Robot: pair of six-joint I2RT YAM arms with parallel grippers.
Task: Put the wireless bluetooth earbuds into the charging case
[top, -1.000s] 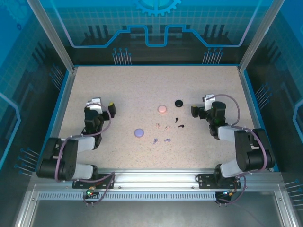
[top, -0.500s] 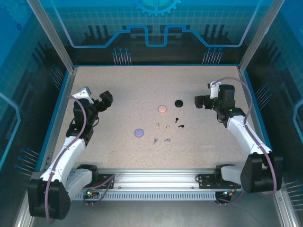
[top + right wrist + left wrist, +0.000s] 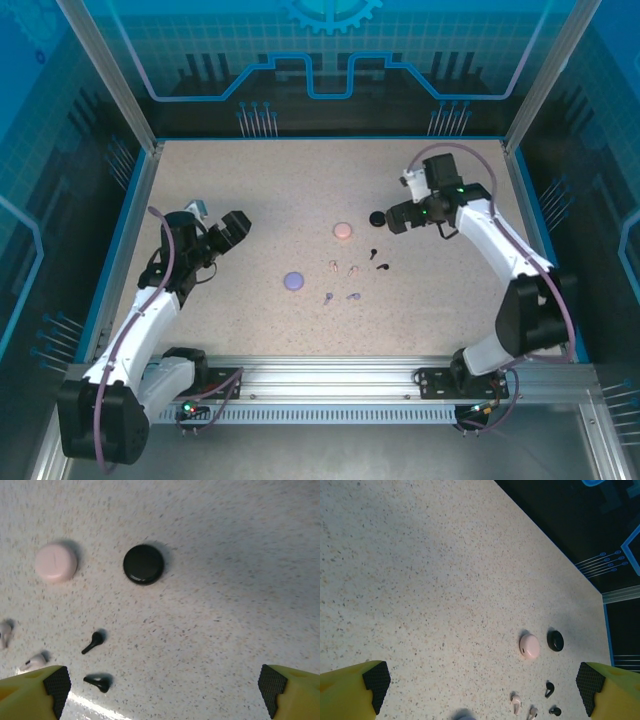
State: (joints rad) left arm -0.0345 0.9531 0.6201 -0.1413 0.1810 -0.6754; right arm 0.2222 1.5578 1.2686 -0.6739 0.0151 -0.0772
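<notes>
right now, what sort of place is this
Probably a robot test cell: a speckled beige tabletop enclosed by aluminium frame posts and blue printed wall panels, with two black-and-white robot arms mounted.

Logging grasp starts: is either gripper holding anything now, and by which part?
Nothing is held: left gripper and right gripper are open and empty; the earbuds lie on the table.

We record the counter (image 3: 250,180) as a matt, finely speckled beige surface, stone-like in look. Pink case (image 3: 55,562): smooth plastic with a soft satin sheen. Black case (image 3: 143,564): smooth plastic, near matt. Black earbuds (image 3: 93,642): smooth dark plastic. On the left pincer (image 3: 481,687) and right pincer (image 3: 165,685) we note yellow plastic fingers (image 3: 300,690) faced with black, grid-textured pads (image 3: 272,682). Near rail (image 3: 330,375): bare ribbed metal, dull silver.
</notes>
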